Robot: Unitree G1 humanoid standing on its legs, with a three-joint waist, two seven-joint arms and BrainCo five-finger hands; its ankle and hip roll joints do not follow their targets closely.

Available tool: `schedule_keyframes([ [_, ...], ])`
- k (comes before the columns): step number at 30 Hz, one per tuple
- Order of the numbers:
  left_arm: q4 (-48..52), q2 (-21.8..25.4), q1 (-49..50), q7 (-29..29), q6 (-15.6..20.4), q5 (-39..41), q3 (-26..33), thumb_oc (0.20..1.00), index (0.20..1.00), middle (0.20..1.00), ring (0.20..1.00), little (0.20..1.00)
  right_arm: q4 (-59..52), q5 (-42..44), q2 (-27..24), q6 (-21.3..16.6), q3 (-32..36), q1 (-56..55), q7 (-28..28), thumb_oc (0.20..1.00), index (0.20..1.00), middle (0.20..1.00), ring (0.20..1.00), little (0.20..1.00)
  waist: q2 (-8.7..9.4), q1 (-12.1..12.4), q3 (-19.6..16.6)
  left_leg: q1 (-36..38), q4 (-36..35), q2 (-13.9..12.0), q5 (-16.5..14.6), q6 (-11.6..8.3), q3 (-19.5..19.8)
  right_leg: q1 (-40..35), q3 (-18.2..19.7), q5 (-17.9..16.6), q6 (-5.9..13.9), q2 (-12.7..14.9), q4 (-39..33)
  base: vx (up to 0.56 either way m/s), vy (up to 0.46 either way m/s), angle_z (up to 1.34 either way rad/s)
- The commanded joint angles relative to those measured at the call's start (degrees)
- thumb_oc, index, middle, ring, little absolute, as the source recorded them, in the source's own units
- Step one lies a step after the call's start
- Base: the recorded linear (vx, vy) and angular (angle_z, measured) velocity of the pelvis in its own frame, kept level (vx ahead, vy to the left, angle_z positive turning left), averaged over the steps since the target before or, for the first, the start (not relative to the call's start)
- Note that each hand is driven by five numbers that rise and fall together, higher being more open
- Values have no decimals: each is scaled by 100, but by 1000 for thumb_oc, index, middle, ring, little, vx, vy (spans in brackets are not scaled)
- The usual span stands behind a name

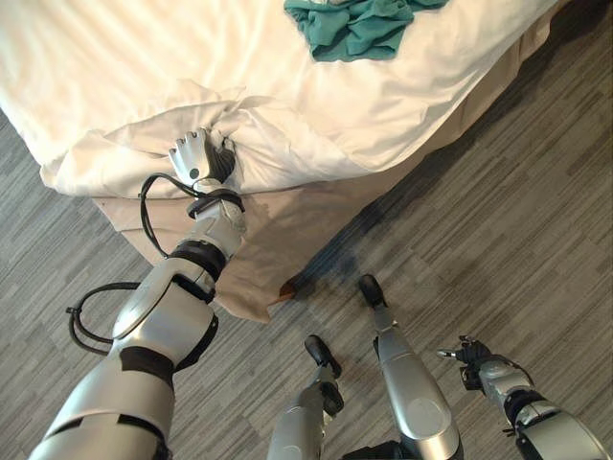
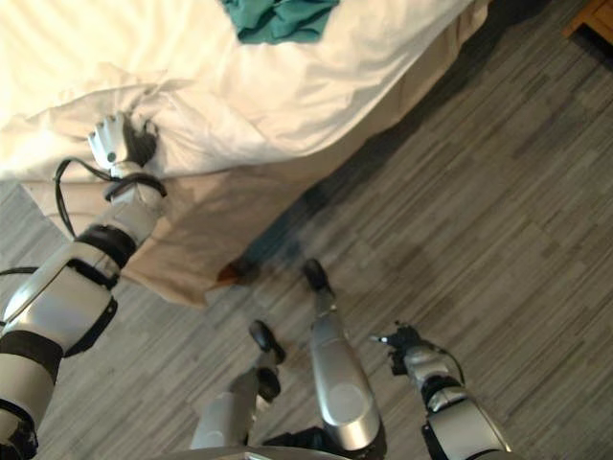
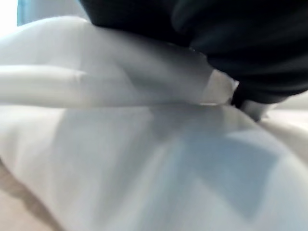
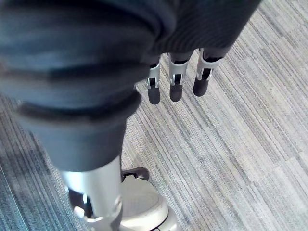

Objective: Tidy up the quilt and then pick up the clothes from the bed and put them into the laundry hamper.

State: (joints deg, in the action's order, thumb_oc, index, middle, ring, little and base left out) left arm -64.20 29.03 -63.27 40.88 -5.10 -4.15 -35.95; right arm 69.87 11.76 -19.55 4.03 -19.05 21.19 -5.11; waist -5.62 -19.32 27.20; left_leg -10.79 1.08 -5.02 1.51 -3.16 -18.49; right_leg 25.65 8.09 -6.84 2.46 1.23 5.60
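Note:
A white quilt [image 1: 287, 134] covers the bed, and its near corner hangs bunched over the edge. My left hand [image 1: 194, 158] sits at that corner with its fingers curled into a gathered fold of the quilt, and creases radiate from the grip. Up close, the white cloth [image 3: 144, 159] lies right against the hand's dark cover. A crumpled teal garment [image 1: 359, 24] lies on the quilt at the far side, well beyond the left hand. My right hand [image 1: 471, 362] hangs low over the floor at my right, away from the bed, its fingers [image 4: 175, 82] straight and holding nothing.
A beige bed skirt [image 1: 278, 230] drapes below the quilt down to the grey striped floor [image 1: 498, 220], which stretches out to the right of the bed. A corner of wooden furniture [image 2: 596, 17] shows at the far right.

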Motion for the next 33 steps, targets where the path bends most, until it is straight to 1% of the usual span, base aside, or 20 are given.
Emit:
schedule_keyframes([
  [1,858,249,316,1138,1610,-581,561,200,200,200,200,200,65,138,225,-107,-182,-740,-155,1000,1000,1000,1000,1000,323,229,-436,-589,853,-655,-23,-294,517,-159,-8,475,365,404,499,-34,-51,10],
  [5,1893,350,720,1614,2335,-1184,796,200,200,200,200,200,-67,58,297,-31,-169,-973,-244,1000,1000,1000,1000,1000,373,443,-497,-497,869,-708,-41,-298,656,-445,-188,545,326,379,420,-1,-12,43],
  [7,3353,462,1801,1821,3120,-1920,1190,200,200,200,200,200,-169,-155,290,76,-126,-1175,-298,1000,1000,1000,1000,1000,470,881,-655,-364,854,-687,-63,-289,930,-869,-455,597,295,377,238,78,44,64],
  [8,3541,457,1971,1788,3251,-2087,1225,200,200,200,200,200,-171,-282,287,70,-135,-1186,-252,1000,1000,1000,1000,1000,497,955,-670,-351,852,-676,-68,-284,976,-930,-494,597,297,378,205,52,-23,53],
  [10,4224,446,2637,1487,3503,-2788,1163,200,200,200,200,200,-164,-265,270,6,-209,-1200,-165,1000,1000,1000,1000,1000,660,1268,-731,-308,726,-638,-41,-276,1153,-1142,-645,557,318,370,21,-4,-5,34],
  [14,4566,457,3453,1193,3278,-3605,716,200,200,200,200,200,-125,-241,253,-142,-293,-1094,-107,1000,1000,1000,1000,1000,856,1586,-709,-146,376,-578,-13,-256,1298,-1437,-804,478,384,344,-294,-69,38,44],
  [15,4554,447,3639,1199,3132,-3714,592,369,369,369,369,369,-117,-258,246,-182,-317,-1057,-121,1000,1000,1000,1000,1000,874,1642,-691,-119,290,-562,5,-252,1322,-1475,-837,453,398,348,-351,-185,173,42],
  [16,4474,390,3917,1153,2950,-3834,406,1000,1000,1000,1000,1000,-113,-281,225,-212,-368,-990,-164,1000,1000,1000,1000,1000,884,1731,-658,-73,177,-513,12,-237,1363,-1539,-871,426,421,364,-430,-144,173,41],
  [20,4039,339,4432,903,2452,-3650,39,1000,1000,1000,1000,1000,-81,-334,191,-214,-410,-884,-274,1000,1000,1000,1000,1000,861,1860,-611,26,5,-404,21,-206,1408,-1656,-934,367,469,415,-567,-118,197,24],
  [21,3405,156,4887,1050,1744,-2975,-204,1000,1000,1000,1000,1000,-40,-399,197,-171,-463,-804,-503,1000,1000,1000,1000,1000,814,1913,-586,103,-79,-332,37,-180,1387,-1724,-975,319,502,475,-632,-112,236,14],
  [23,3155,67,5002,1101,1596,-2664,-266,1000,1000,1000,1000,1000,-16,-405,207,-155,-449,-798,-561,1000,1000,1000,1000,1000,795,1921,-587,134,-102,-307,41,-170,1382,-1751,-984,305,514,492,-651,-82,188,16],
  [24,2543,-170,5279,1189,1148,-1317,-307,1000,1000,1000,1000,1000,30,-383,254,-140,-446,-800,-749,1000,1000,1000,1000,1000,765,1951,-564,211,-125,-258,24,-153,1375,-1831,-1005,287,542,527,-678,-84,155,15],
  [25,1463,-617,5604,1250,1030,385,75,1000,1000,1000,1000,1000,83,-206,345,-103,-450,-833,-956,1000,1000,1000,1000,1000,773,2018,-572,238,-127,-198,42,-130,1392,-1889,-1040,228,568,565,-723,-80,131,9],
  [27,118,-1139,5849,1088,1113,2636,868,1000,1000,1000,1000,1000,176,323,540,-79,-364,-915,-1314,1000,1000,1000,1000,1000,827,2093,-606,265,-107,-151,60,-106,1437,-1975,-1092,162,594,603,-773,-16,8,11],
  [28,-387,-1342,5965,931,1209,2795,1483,1000,1000,1000,1000,1000,220,653,655,-127,-238,-978,-1440,1000,1000,1000,1000,1000,875,2138,-613,302,-68,-136,44,-98,1461,-2052,-1099,142,601,620,-791,101,-65,11],
  [29,-1018,-1563,6170,699,1362,2629,2470,1000,1000,1000,1000,1000,252,1540,840,-352,187,-1119,-1553,875,875,875,875,875,991,2196,-690,380,-30,-142,34,-93,1496,-2184,-1109,94,607,624,-831,124,-67,6],
  [30,-1135,-1597,6220,636,1396,2440,2693,1000,1000,1000,1000,1000,251,1702,874,-416,330,-1157,-1490,200,200,200,200,200,1026,2205,-733,387,-27,-149,42,-93,1506,-2204,-1120,76,610,627,-846,117,-58,7],
  [31,-1225,-1625,6264,580,1435,2232,2866,1000,1000,1000,1000,1000,230,1864,884,-626,473,-1196,-1575,200,200,200,200,200,1060,2212,-761,409,-21,-157,39,-94,1509,-2234,-1127,63,616,627,-860,159,-91,8],
  [32,-1330,-1665,6396,455,1594,1371,3189,1000,1000,1000,1000,1000,125,1947,815,-1280,965,-1336,-1350,200,200,200,200,200,1197,2226,-854,493,4,-199,11,-97,1514,-2328,-1137,10,651,623,-901,163,-99,11],
  [33,-1327,-1658,6421,360,1539,1066,3191,1000,1000,1000,1000,1000,76,2050,765,-1396,1063,-1356,-1179,200,200,200,200,200,1235,2231,-874,513,14,-210,2,-99,1517,-2352,-1136,-3,661,621,-907,296,-159,5],
])
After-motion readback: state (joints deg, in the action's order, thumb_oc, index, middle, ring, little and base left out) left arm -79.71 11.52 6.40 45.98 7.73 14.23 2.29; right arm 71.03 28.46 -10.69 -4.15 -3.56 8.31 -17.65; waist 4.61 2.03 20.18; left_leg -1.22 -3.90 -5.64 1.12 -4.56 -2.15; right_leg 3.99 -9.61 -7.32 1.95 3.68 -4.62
